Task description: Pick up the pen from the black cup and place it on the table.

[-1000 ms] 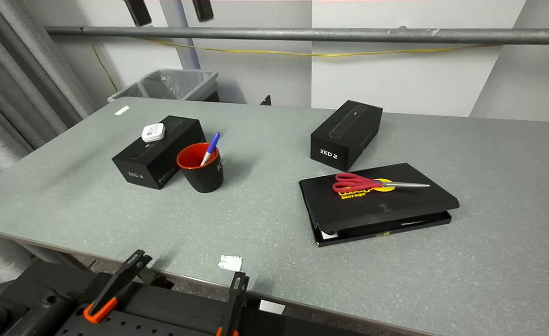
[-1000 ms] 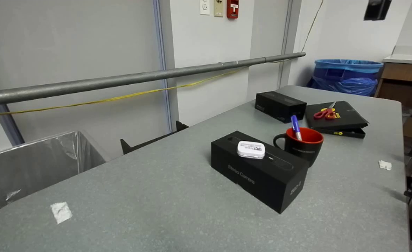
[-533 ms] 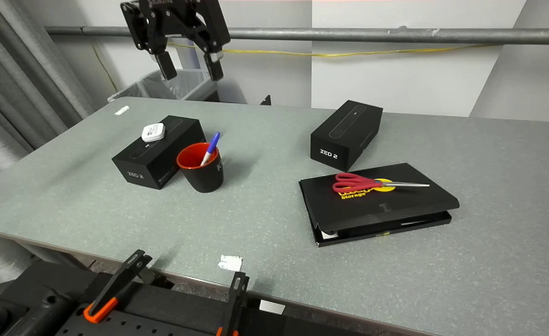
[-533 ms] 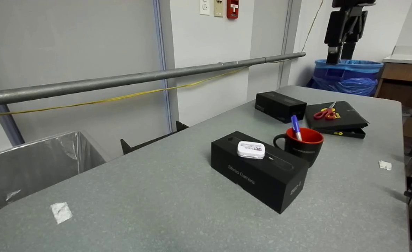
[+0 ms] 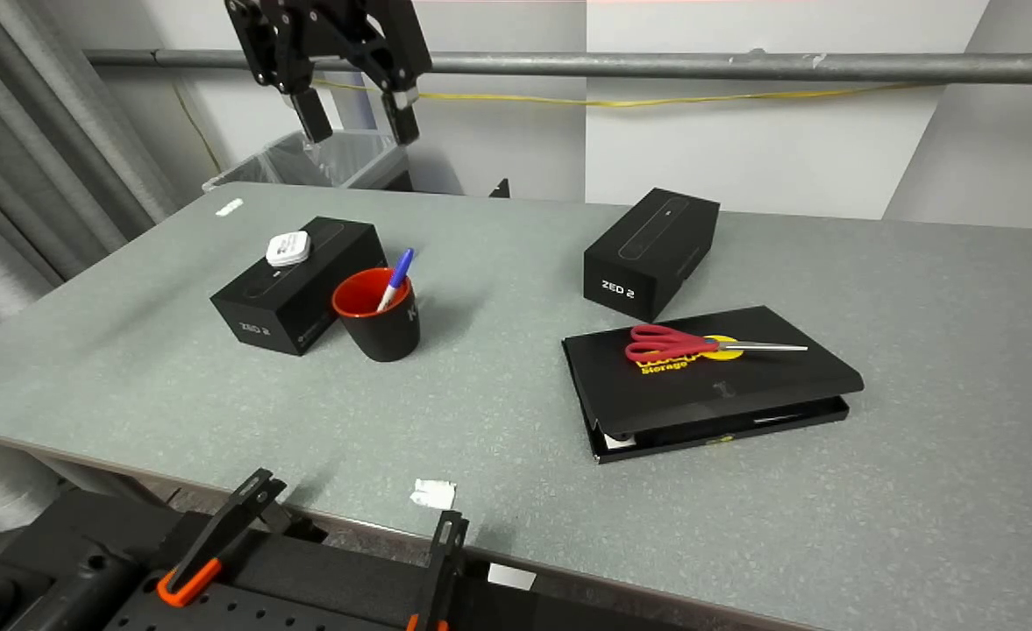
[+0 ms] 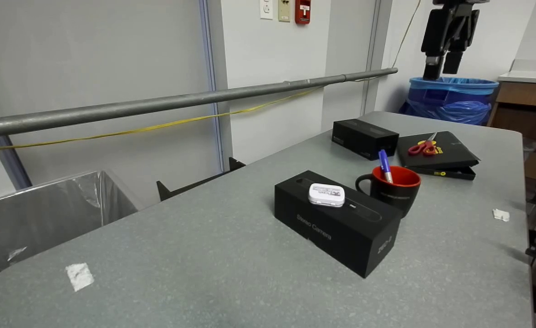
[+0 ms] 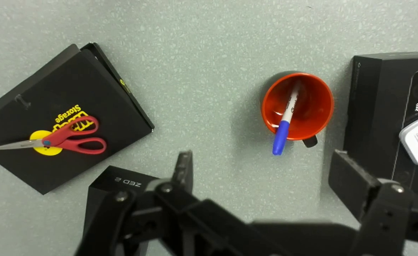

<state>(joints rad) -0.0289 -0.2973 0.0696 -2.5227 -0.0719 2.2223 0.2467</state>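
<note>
Wrist view has the claw (image 7: pixel 262 169) nearest, its fingers (image 7: pixel 351 181) spread well apart with nothing between them. Past them the pen (image 7: pixel 281 137) leans inside the black cup (image 7: pixel 314 110) (red within, I notice), blue end poking over the rim. A black camera box (image 7: pixel 368 117) stands just beside the cup and might crowd one finger. Under it all lies the worktop (image 7: pixel 201 89), where the pen should finish. Both exterior views show more of the claw, and lower, than a second ago, though it has barely shifted in the latest half-second; pen and cup haven't budged. I'd say: approach begun, grasp still ahead.
</note>
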